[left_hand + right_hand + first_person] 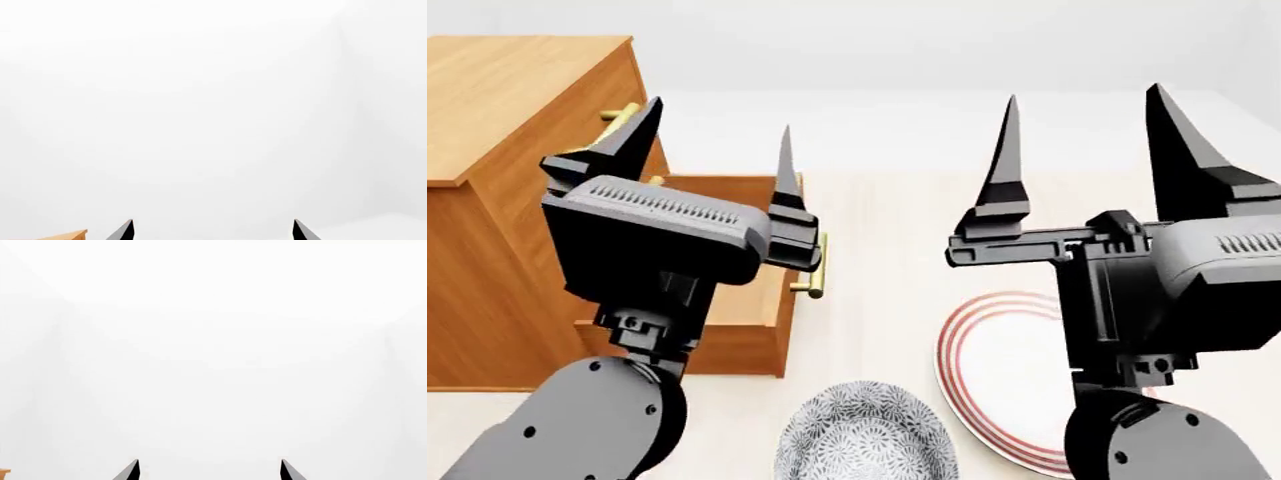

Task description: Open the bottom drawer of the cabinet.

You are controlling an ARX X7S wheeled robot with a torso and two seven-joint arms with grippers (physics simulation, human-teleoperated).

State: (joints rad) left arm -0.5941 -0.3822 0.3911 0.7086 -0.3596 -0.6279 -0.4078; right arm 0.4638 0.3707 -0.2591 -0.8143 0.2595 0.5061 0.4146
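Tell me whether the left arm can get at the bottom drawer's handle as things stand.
Probably yes. The left end effector is open, empty and raised, pointing up near the cabinet. The bottom drawer is pulled out, and its brass handle shows just beside the arm, with nothing between them.

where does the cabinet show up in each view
Head view: the cabinet fills the upper left, with its bottom drawer pulled out behind the left gripper.
Left wrist view: only an orange-brown wooden corner shows at the bottom edge, beside one gripper finger.
Right wrist view: a tiny orange sliver at the frame's edge, probably the same wood.
Shared landmark: the orange-brown wood itself.
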